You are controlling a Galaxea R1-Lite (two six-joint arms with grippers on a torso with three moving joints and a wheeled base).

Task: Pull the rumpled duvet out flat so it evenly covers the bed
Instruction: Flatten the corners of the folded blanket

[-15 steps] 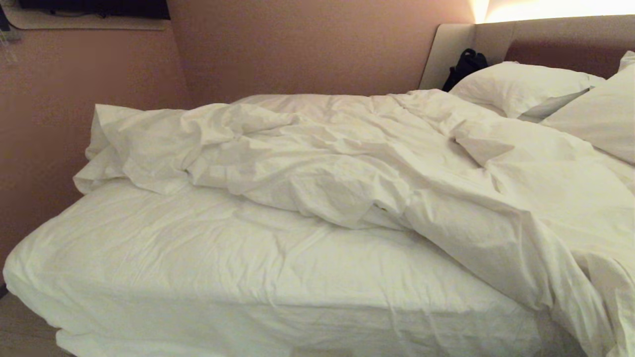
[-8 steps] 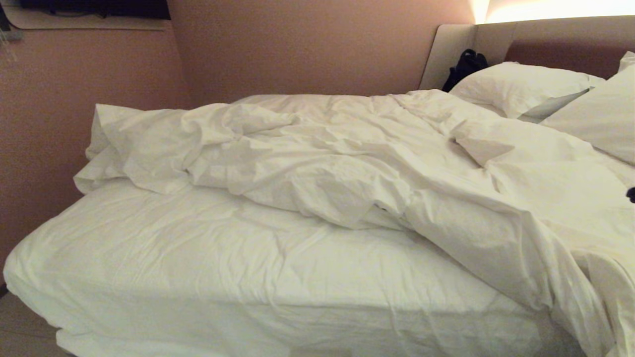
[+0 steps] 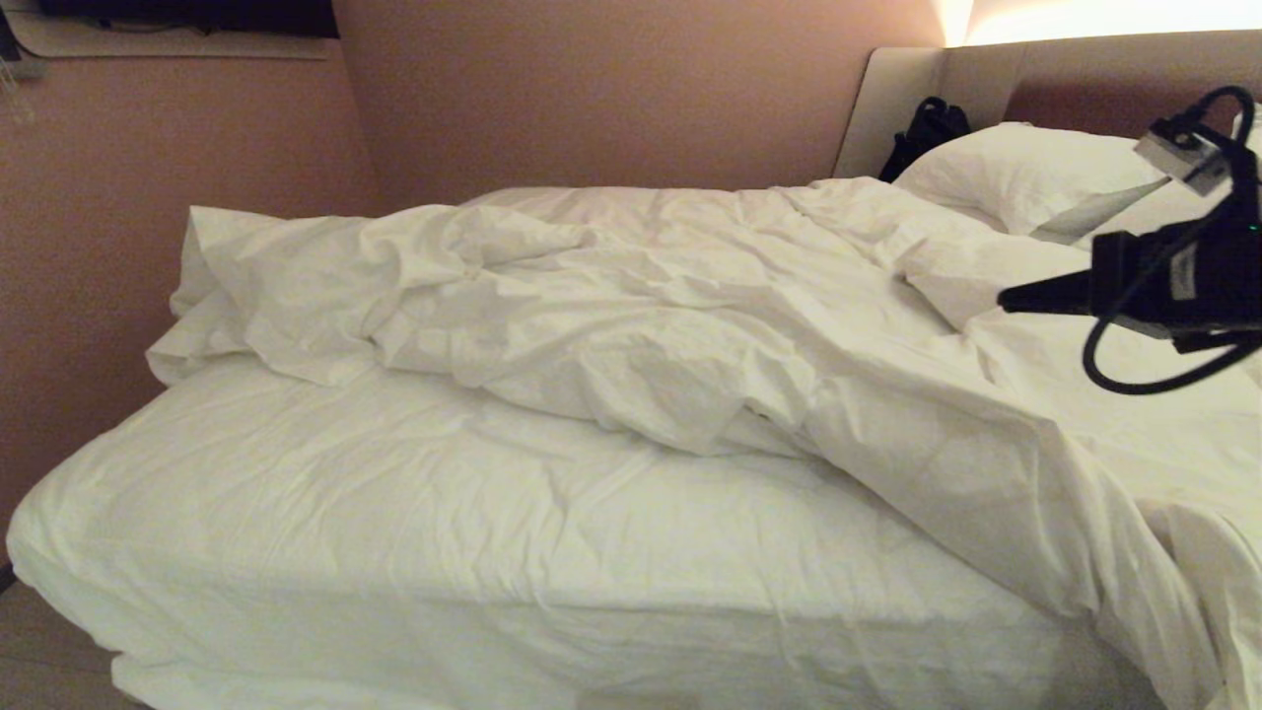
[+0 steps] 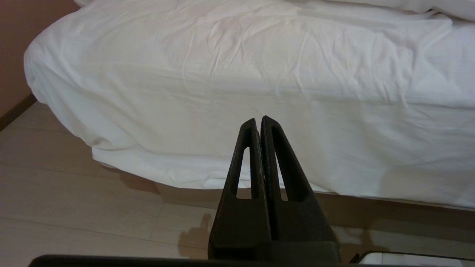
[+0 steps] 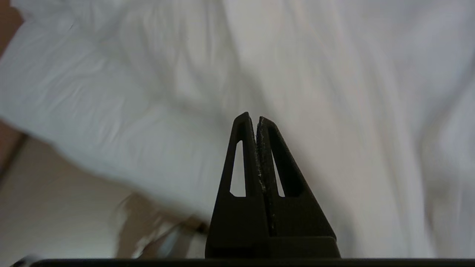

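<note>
Right gripper (image 3: pixel 1006 297): jaws together, empty, above the puffy, creased duvet (image 3: pixel 690 325).
Left gripper (image 4: pixel 259 120): pressed together; its wrist view shows floor (image 4: pixel 74 207) by the bed (image 4: pixel 237 92).

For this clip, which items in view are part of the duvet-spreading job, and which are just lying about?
Part of the job:
- duvet, bunched toward the far side
- bed, near sheet bare
- right gripper, shut, above the duvet
- left gripper, shut, low by the bed's edge

Lying about:
- pillows
- black bag by the headboard
</note>
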